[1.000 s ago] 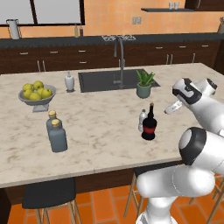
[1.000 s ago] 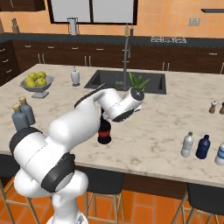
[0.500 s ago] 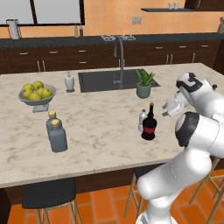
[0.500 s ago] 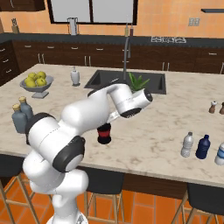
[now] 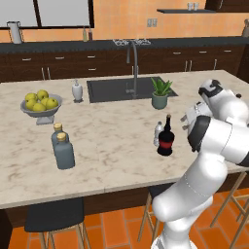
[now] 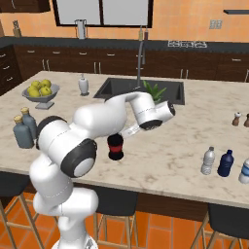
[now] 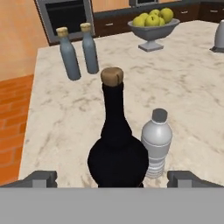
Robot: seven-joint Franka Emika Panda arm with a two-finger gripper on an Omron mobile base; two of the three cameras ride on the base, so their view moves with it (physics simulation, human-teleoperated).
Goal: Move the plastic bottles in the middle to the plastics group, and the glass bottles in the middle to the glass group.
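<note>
Here my gripper (image 7: 112,178) sits low over the marble counter (image 5: 112,146), fingers (image 7: 41,178) spread wide, one tip at each side of the hand view with the dark glass bottle (image 7: 117,144) standing between them but not touched. That bottle is upright, cork-topped, with a slim neck over a round black body; from the left base view its red label band shows on the glass bottle (image 5: 166,137), which stands near the counter's front right part. Just beside it, on the far side from my wrist, stands a pale plastic bottle (image 7: 156,143) with a grey cap, upright and seemingly touching or nearly touching the dark one; the same plastic bottle (image 5: 158,133) peeks out to the left of the dark bottle from the left base camera.

Well apart, toward the counter's left end, two grey-blue corked bottles (image 5: 62,146) stand close together, one a little behind the other. Behind them a bowl of yellow-green apples (image 5: 41,103) rests on the marble.

In the right base view, my arm hides the dark bottle's neck, and another pale bottle (image 6: 208,161) stands beside a blue bottle (image 6: 225,163) toward the right end.
</note>
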